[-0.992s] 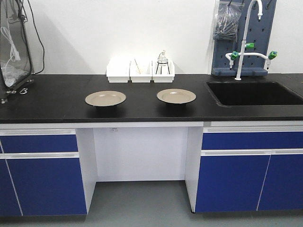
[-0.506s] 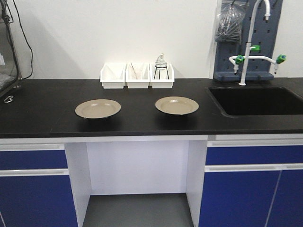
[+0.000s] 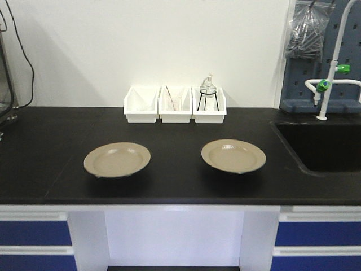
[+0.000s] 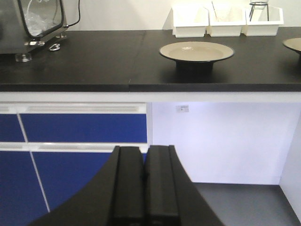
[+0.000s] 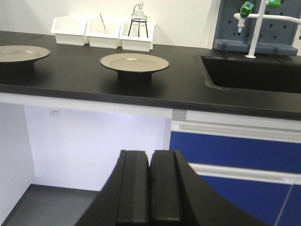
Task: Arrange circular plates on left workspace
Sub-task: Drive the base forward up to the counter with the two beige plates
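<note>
Two round beige plates lie apart on the black countertop [image 3: 51, 135]: the left plate [image 3: 117, 159] and the right plate [image 3: 233, 155]. The left plate also shows in the left wrist view [image 4: 196, 51], with the right plate's edge [image 4: 293, 44] at the frame's right. In the right wrist view the right plate [image 5: 134, 61] is centred and the left plate [image 5: 21, 52] is at the left. My left gripper [image 4: 143, 153] and right gripper [image 5: 150, 154] are both shut and empty, held low in front of the cabinets, below the counter edge. Neither gripper shows in the front view.
Three white bins [image 3: 175, 104] stand at the back wall; the right one holds a glass flask on a stand [image 3: 207, 90]. A recessed black sink [image 3: 324, 147] with a white tap [image 3: 333, 62] lies at the right. A glass-fronted apparatus [image 4: 35, 21] sits at the far left. Blue cabinets [image 4: 80, 127] are below.
The camera view has moved closer to the counter and slightly left; the plates now appear larger and lower in the frame. The plates themselves have not moved on the counter.
</note>
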